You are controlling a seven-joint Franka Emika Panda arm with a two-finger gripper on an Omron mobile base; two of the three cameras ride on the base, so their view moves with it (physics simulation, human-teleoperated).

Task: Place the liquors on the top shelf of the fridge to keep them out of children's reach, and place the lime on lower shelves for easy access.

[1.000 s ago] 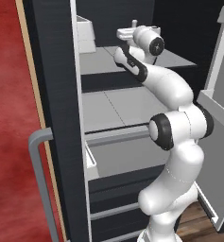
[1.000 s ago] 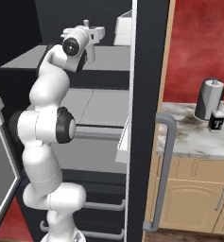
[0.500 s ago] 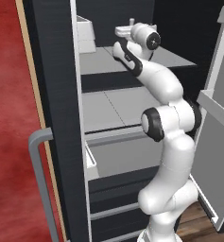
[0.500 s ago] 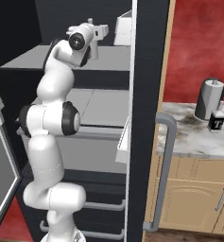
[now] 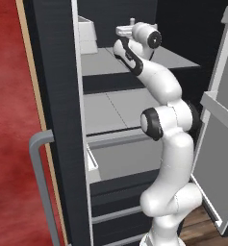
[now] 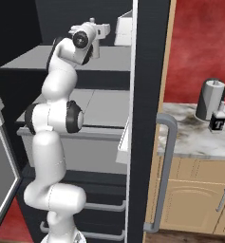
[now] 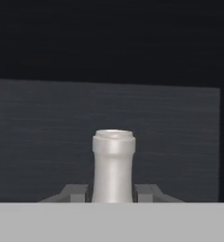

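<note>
Grip: gripper (image 7: 113,193) clamped on the white neck of the slim bottle (image 7: 113,163), fingers (image 7: 74,193) snug on both sides. Probably grabbed by the neck so the body hangs free and can go down upright.
Bottle spot: held up over the top shelf (image 5: 106,60) of the fridge (image 5: 53,96), inside the dark cavity. Can't tell yet whether the base touches the shelf.
Why up there: highest panel, so out of kids' reach, fits the task.
Other liquor: clear square bottle (image 6: 218,121) out on the marble counter (image 6: 190,137), right of the fridge, just beside the grey paper-towel roll (image 6: 210,98).
Writing: white "T" on that bottle's black label, nothing else readable.
Lower shelves (image 5: 110,108): bare under the top shelf, waiting for the lime, nowhere spotted so far.
Door: swung open, grey bar handle (image 6: 164,175) facing out.
Next, guessing: lower, let go, back out.
</note>
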